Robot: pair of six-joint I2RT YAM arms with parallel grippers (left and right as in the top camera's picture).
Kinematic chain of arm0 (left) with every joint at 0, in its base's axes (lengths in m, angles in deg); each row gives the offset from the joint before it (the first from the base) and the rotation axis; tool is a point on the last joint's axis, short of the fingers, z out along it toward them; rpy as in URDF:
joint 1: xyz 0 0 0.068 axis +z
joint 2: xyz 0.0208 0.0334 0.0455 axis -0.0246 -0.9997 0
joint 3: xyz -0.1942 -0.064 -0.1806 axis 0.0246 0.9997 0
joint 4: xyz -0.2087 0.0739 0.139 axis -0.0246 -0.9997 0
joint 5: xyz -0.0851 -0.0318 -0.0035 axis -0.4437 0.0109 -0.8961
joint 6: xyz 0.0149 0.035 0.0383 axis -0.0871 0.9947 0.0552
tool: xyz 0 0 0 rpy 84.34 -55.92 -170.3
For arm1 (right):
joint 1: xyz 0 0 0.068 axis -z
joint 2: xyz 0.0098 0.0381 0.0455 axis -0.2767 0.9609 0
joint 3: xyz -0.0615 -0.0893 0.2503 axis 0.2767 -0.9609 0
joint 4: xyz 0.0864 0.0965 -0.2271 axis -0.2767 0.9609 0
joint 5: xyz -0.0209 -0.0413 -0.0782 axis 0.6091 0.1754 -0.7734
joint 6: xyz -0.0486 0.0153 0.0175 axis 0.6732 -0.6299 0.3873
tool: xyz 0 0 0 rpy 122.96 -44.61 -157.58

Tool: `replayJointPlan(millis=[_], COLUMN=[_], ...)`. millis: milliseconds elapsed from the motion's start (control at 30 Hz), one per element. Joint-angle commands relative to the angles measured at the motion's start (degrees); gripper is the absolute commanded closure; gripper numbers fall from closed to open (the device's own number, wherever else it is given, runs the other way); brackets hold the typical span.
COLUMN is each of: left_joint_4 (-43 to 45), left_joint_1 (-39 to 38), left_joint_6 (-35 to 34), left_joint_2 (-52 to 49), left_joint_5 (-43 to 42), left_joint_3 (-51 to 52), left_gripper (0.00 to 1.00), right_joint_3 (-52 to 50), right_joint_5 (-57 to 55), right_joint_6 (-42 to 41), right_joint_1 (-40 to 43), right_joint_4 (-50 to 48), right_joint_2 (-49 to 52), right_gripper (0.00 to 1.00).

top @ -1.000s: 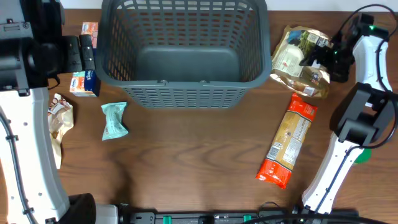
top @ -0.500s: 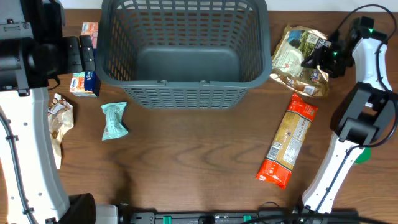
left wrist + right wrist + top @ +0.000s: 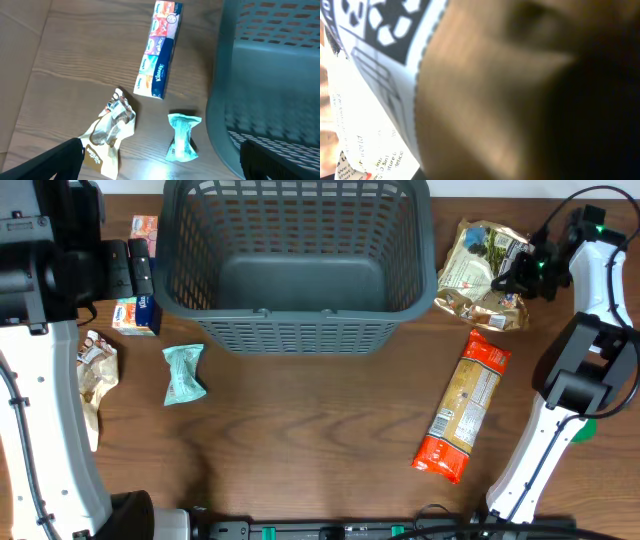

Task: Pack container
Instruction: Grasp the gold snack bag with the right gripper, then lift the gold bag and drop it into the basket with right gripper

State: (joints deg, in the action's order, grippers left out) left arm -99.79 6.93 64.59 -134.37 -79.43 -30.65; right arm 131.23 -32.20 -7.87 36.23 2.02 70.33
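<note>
While outside one container (image 3: 300, 330), five packets (image 3: 465, 405).

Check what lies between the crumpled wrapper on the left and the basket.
The teal packet lies between the wrapper and the basket, touching neither. The left wrist view shows this most plainly.

the right gripper (image 3: 508, 273) has closed from wide open onto the right edge of the gold snack bag (image 3: 470, 275). the bag's lower edge has drawn up slightly, its foil bunching by the gripper.
</note>
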Motion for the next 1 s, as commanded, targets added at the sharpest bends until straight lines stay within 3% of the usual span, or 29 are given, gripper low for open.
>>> replayJointPlan(millis=[0, 200, 567, 833, 967], left_joint_4=[-0.1, -0.2, -0.4, -0.9, -1.2], left_joint_1=[0.3, 0.3, 0.3, 0.3, 0.3], left_joint_6=[-0.5, -0.5, -0.5, -0.5, -0.5], left_joint_2=[0.5, 0.5, 0.5, 0.5, 0.5], left_joint_5=[0.3, 0.3, 0.3, 0.3, 0.3], left_joint_3=[0.1, 0.1, 0.1, 0.1, 0.1], left_gripper=[0.01, 0.01, 0.01, 0.01, 0.01], right_joint_3=[-2.9, -2.8, -2.8, -2.8, -2.8], right_joint_5=[-3.0, -3.0, -12.1, -12.9, -12.8], right_joint_6=[0.6, 0.5, -0.8, -0.4, 3.5], right_joint_1=[-0.9, -1.6, -5.1, -9.9, -15.5], right_joint_4=[2.5, 3.6, -2.8, -12.8, -18.2], right_joint_2=[2.6, -6.0, -30.8, -45.4, -50.0], right_gripper=[0.99, 0.99, 0.99, 0.99, 0.99])
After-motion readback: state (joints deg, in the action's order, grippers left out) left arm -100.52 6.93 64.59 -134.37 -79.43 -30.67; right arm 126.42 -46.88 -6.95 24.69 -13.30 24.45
